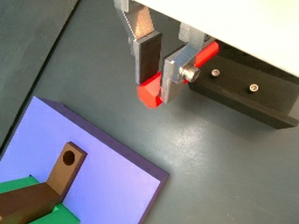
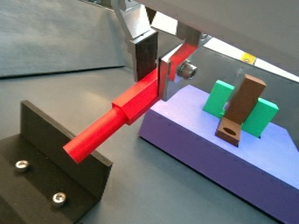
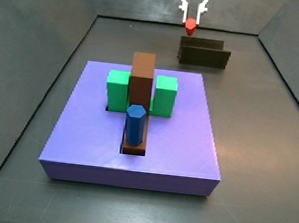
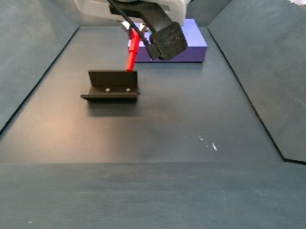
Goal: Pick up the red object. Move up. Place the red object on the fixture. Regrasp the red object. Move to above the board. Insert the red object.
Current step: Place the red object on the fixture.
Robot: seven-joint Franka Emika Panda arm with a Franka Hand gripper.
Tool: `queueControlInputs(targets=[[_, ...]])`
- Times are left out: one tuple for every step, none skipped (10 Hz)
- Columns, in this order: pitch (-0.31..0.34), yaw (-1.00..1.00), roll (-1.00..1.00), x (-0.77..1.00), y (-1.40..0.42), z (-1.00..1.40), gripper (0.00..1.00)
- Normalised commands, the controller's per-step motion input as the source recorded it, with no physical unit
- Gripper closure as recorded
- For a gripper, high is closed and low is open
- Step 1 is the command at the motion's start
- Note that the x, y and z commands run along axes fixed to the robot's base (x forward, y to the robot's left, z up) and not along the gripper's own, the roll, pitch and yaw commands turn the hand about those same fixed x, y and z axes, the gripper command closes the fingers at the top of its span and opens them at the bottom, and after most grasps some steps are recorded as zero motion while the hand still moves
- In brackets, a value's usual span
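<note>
**Red peg gripped by the pincer at the fixture**

In a wrist view, the pincer (image 1: 156,77) is closed on the red peg (image 1: 149,91): the silver fingers (image 1: 176,74) clamp it from both sides, one red end showing below the pads and another bit of red behind the finger. The dark fixture (image 1: 247,87) lies just beside the fingers, and a corner of the lavender board (image 1: 87,153) with a brown piece (image 1: 47,188) is nearby on the grey floor (image 1: 222,157).

In a wrist view, the peg (image 2: 114,121) runs as a long red bar from the pincer (image 2: 162,72) to the fixture (image 2: 59,162), its far end at the fixture's upper edge; whether it touches cannot be told. The board (image 2: 198,144) carries a green block (image 2: 267,114) and the brown upright (image 2: 242,107).

In a side view, the pincer (image 3: 192,17) hangs at the upper middle of the frame with the peg's tip (image 3: 191,26) red beneath it, just above the fixture (image 3: 203,54). The board (image 3: 135,142) fills the centre, bearing green blocks (image 3: 119,85), the brown upright (image 3: 142,78) and a blue peg (image 3: 135,124).

In a side view, the peg (image 4: 131,57) slants down from the pincer (image 4: 138,36) towards the fixture (image 4: 111,86) at centre left. The board (image 4: 191,49) is partly hidden behind the arm.
</note>
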Motion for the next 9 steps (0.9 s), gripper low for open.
queueControlInputs(targets=[[0.000, 0.32, -0.29, 0.54, 0.23, 0.00, 1.00], [0.000, 0.33, -0.25, 0.55, 0.24, 0.00, 1.00], [0.000, 0.36, -0.21, 0.59, 0.14, -0.01, 1.00], [0.000, 0.23, -0.37, 0.79, 0.06, -0.27, 1.00], [-0.089, 0.11, -0.35, 0.83, 0.05, -0.28, 1.00], [-0.100, 0.04, -0.25, 0.77, 0.09, -0.34, 1.00], [-0.129, 0.00, -0.14, 0.67, 0.11, -0.40, 1.00], [0.000, 0.00, -0.06, 0.63, 0.25, -0.30, 1.00], [0.000, 0.00, -0.01, 0.39, 0.35, -0.17, 1.00]])
